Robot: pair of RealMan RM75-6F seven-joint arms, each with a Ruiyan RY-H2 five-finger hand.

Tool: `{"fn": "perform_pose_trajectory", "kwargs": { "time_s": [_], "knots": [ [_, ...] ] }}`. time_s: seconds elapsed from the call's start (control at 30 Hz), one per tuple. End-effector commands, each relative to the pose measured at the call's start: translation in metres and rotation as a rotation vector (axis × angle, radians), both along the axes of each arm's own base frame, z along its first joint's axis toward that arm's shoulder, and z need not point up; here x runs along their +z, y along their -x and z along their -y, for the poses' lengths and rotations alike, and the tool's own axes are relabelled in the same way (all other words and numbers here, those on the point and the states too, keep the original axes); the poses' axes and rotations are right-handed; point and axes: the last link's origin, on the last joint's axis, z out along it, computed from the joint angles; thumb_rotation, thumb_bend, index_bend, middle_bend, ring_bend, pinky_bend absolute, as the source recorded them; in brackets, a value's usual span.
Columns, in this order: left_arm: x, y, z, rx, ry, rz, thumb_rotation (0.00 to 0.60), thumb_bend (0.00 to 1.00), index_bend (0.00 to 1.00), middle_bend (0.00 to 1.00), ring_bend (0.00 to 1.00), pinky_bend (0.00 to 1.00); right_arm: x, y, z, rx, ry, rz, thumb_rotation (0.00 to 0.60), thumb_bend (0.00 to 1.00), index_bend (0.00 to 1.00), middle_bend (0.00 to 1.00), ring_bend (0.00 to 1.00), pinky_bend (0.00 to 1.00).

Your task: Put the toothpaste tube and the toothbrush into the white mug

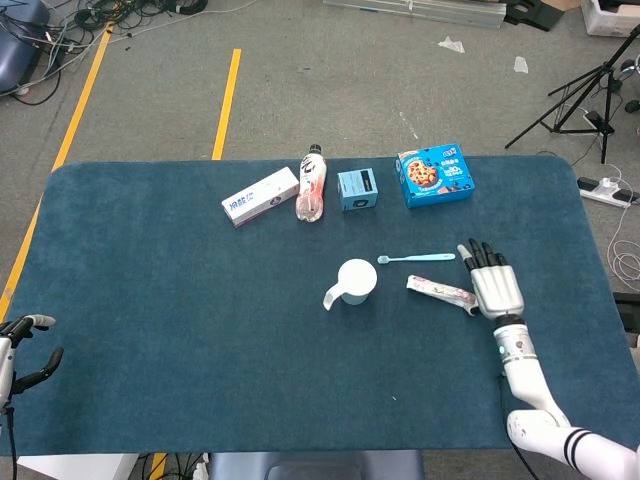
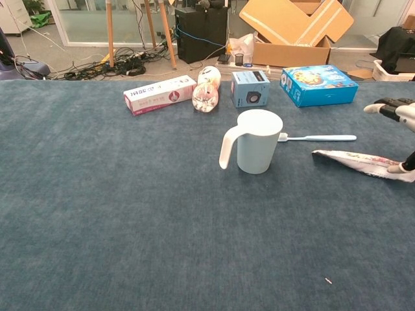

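The white mug [image 1: 355, 282] [image 2: 256, 141] stands upright mid-table, handle toward the robot's left. A light blue toothbrush [image 1: 415, 258] [image 2: 318, 137] lies flat just behind and right of it. The toothpaste tube [image 1: 438, 291] [image 2: 350, 161] lies right of the mug. My right hand [image 1: 492, 287] [image 2: 399, 111] hovers over the tube's cap end with its fingers stretched out and spread; its thumb touches the tube there, and the cap is hidden. My left hand [image 1: 22, 352] hangs off the table's front left edge, fingers apart, holding nothing.
Along the far side lie a white-and-pink carton [image 1: 260, 196], a pink bottle [image 1: 312, 186] on its side, a small blue box [image 1: 357, 189] and a blue cookie box [image 1: 434, 176]. A tripod [image 1: 600, 80] stands on the floor beyond the right corner.
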Motion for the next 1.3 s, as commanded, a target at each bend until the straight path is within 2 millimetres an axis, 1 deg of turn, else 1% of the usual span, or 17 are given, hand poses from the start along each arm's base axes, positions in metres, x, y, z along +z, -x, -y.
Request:
{"fn": "perform_pose_trajectory", "kwargs": {
  "time_s": [0.03, 0.27, 0.63, 0.77, 0.87, 1.03, 1.1, 1.3],
  "knots": [
    [0.0, 0.0, 0.0, 0.002, 0.002, 0.001, 0.6, 0.29, 0.38, 0.44, 0.45, 0.45, 0.003, 0.005, 0.01, -0.025, 0.029, 0.008, 0.6, 0.04, 0.03, 0.0, 0.0, 0.21],
    [-0.001, 0.0, 0.0, 0.006, 0.008, 0.001, 0.6, 0.29, 0.38, 0.44, 0.45, 0.45, 0.009, 0.004, 0.01, -0.016, 0.048, 0.017, 0.6, 0.04, 0.03, 0.0, 0.0, 0.21],
    [-0.001, 0.0, 0.0, 0.011, 0.012, 0.002, 0.6, 0.29, 0.38, 0.44, 0.45, 0.45, 0.01, -0.008, 0.006, -0.002, 0.029, 0.088, 0.6, 0.04, 0.04, 0.0, 0.0, 0.21],
    [-0.001, 0.0, 0.0, 0.012, 0.014, 0.003, 0.6, 0.29, 0.38, 0.44, 0.45, 0.45, 0.004, -0.014, 0.01, -0.031, 0.024, 0.132, 0.6, 0.05, 0.13, 0.0, 0.0, 0.21],
    [-0.001, 0.0, 0.0, 0.012, 0.012, 0.007, 0.6, 0.29, 0.38, 0.44, 0.45, 0.45, -0.001, -0.019, 0.016, -0.056, 0.032, 0.121, 0.6, 0.07, 0.17, 0.0, 0.0, 0.21],
    [0.001, 0.0, 0.001, 0.012, 0.009, 0.014, 0.6, 0.29, 0.38, 0.44, 0.45, 0.45, -0.01, -0.029, 0.025, -0.073, 0.04, 0.104, 0.6, 0.16, 0.28, 0.0, 0.0, 0.21],
    [0.002, 0.0, 0.001, 0.011, 0.006, 0.016, 0.6, 0.29, 0.39, 0.44, 0.45, 0.45, -0.013, -0.031, 0.028, -0.082, 0.033, 0.094, 0.6, 0.18, 0.32, 0.0, 0.0, 0.21],
    [0.005, -0.001, 0.002, 0.01, 0.0, 0.025, 0.6, 0.29, 0.39, 0.44, 0.45, 0.45, -0.021, -0.028, 0.03, -0.108, 0.016, 0.052, 0.6, 0.18, 0.38, 0.01, 0.0, 0.21]
  ]
}}
